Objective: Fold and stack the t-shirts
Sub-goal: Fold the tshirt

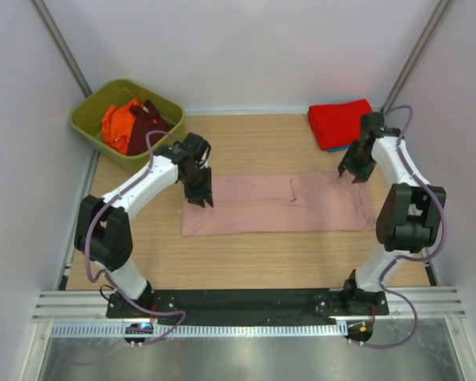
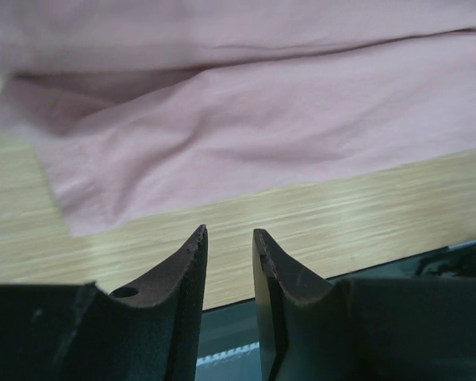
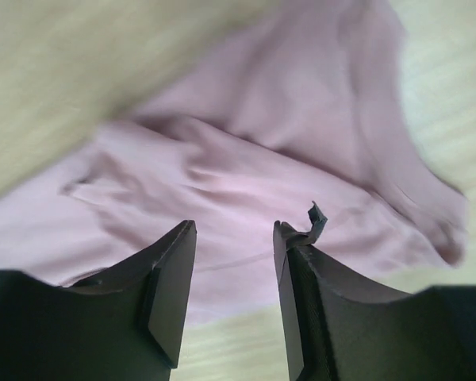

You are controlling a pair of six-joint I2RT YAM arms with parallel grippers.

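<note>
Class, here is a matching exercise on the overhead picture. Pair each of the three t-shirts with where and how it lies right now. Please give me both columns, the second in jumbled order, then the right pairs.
Column one
1. pink t-shirt
2. red t-shirt
3. orange t-shirt

Column two
A. folded, at the far right corner of the table
B. crumpled inside the green bin at the far left
C. laid flat as a long strip across the middle of the table

Pairs: 1-C, 2-A, 3-B
</note>
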